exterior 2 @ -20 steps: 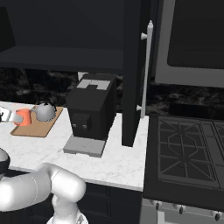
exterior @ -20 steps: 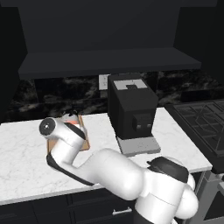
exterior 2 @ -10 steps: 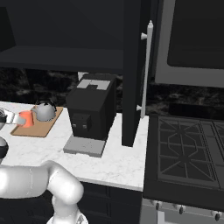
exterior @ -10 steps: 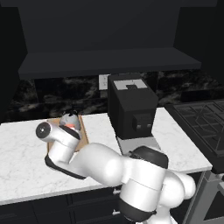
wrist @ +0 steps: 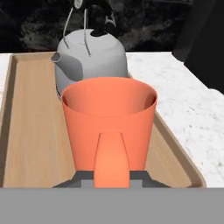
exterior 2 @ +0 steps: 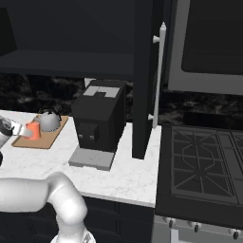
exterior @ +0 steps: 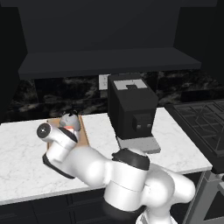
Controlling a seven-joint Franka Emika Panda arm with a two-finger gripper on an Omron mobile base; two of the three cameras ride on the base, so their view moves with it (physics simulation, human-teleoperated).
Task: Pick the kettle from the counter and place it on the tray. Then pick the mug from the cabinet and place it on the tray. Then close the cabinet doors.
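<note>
The pincer (wrist: 112,181), pinching the orange mug (wrist: 109,124) by its handle, has carried it lower over the wooden tray (wrist: 30,131) near the table's back left edge, just before the kettle (wrist: 89,59), so release seems next.

mug (wrist: 109,127): foot hidden behind gripper's fingertips in hand view | kettle (wrist: 89,59): lower front behind mug; handle top cut by upper edge | tray (exterior: 82,133): mostly behind arm in left base view | cabinet door (exterior 2: 144,71): top cut off in right base view
</note>
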